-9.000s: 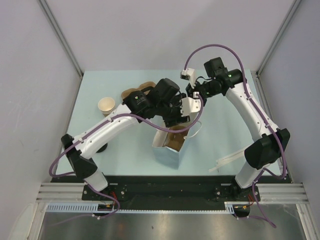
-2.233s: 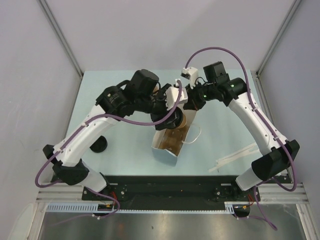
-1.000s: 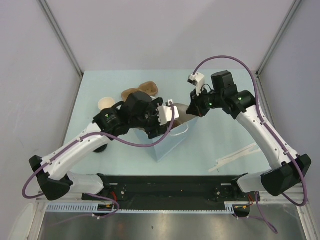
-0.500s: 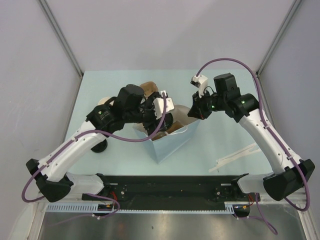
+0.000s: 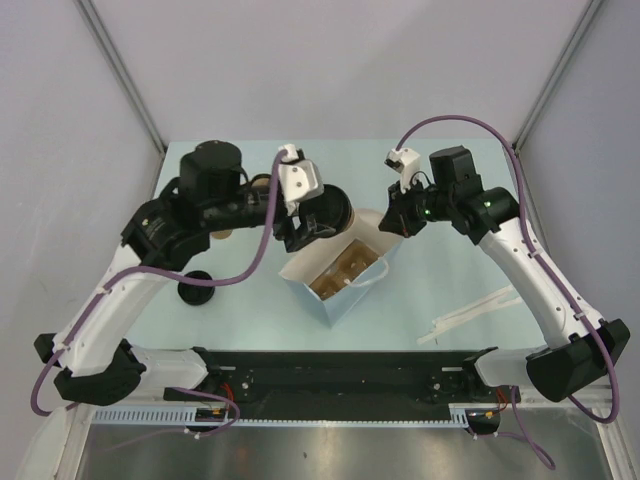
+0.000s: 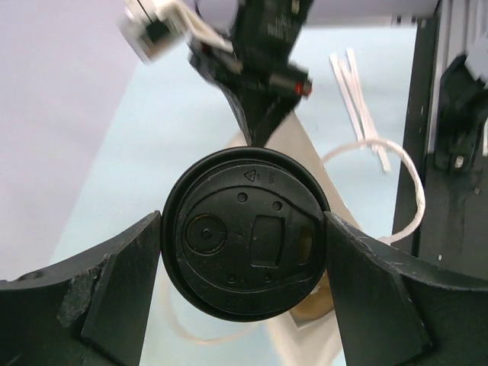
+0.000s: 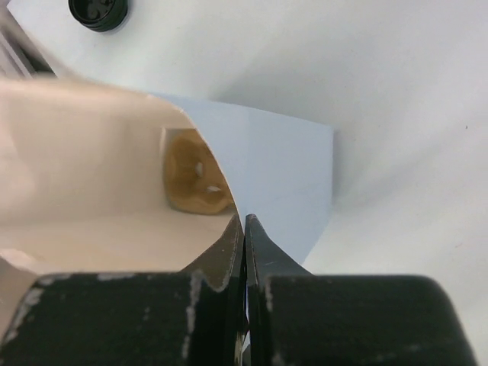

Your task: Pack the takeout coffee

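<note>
Pale blue table [image 5: 440,190] carries the bag [image 5: 350,300], its far rim pinched flat in the right gripper [image 7: 244,229]. Left gripper [image 6: 244,259] is clamped on the coffee [image 5: 335,210], tilted above the bag's far-left rim, with the mouth just below it.

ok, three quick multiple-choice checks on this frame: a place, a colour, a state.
1. Where is the takeout coffee? A) standing on the table B) in the left gripper, at the bag's open top C) lying inside the bag
2. The bag's outside is: A) blue B) red C) black
3. The right gripper is: A) open over the table B) shut on a second cup C) shut on the bag's rim
Answers: 1 B, the left wrist view shows it held between both fingers; 2 A, its outer wall is light blue; 3 C, its fingertips pinch the paper edge.
</note>
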### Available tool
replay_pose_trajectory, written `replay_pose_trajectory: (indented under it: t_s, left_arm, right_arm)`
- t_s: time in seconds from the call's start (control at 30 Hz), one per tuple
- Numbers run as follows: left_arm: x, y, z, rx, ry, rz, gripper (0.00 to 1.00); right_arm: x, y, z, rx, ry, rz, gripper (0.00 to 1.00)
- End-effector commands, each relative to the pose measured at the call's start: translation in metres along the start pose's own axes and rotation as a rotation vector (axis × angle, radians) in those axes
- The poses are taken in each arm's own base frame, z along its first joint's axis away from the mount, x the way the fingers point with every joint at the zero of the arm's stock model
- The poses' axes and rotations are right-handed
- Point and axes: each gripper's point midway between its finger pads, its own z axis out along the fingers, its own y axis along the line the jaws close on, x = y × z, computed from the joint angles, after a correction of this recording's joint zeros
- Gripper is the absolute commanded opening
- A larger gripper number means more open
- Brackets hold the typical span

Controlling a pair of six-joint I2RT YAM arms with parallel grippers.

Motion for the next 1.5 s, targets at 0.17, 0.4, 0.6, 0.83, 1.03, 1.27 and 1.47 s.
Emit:
replay_pose_trajectory:
  t_s: [0.17, 0.4, 0.6, 0.83, 1.03, 1.27, 1.47]
  left_arm:
    - [-0.072, -0.007, -0.050, 0.012, -0.204, 0.006, 0.00]
    - [-0.068, -0.006, -0.062, -0.008, -0.203, -0.032, 0.00]
    - [-0.049, -0.028, -0.046, 0.138, -0.143, -0.080, 0.00]
    - [-0.009, -0.037, -0.015, 0.184, -0.055, -0.168, 0.00]
    - [0.030, -0.024, 0.012, 0.123, 0.045, -0.172, 0.00]
    - [0.058, -0.017, 0.027, 0.093, 0.118, -0.160, 0.00]
    - [0.066, -0.015, 0.031, 0.111, 0.137, -0.154, 0.00]
  right_arm:
    - [-0.012, -0.017, -0.004, 0.054, -0.053, 0.059, 0.00]
    - [-0.013, -0.017, -0.007, 0.062, -0.057, 0.088, 0.00]
    - [-0.014, -0.014, -0.005, 0.053, -0.061, 0.112, 0.01]
    - [-0.014, -0.014, -0.003, 0.049, -0.057, 0.111, 0.04]
    - [-0.006, -0.006, -0.002, 0.029, -0.025, 0.119, 0.04]
    - [0.012, 0.008, -0.009, -0.005, 0.028, 0.129, 0.06]
    - [0.037, 0.031, -0.022, -0.095, 0.122, 0.137, 0.17]
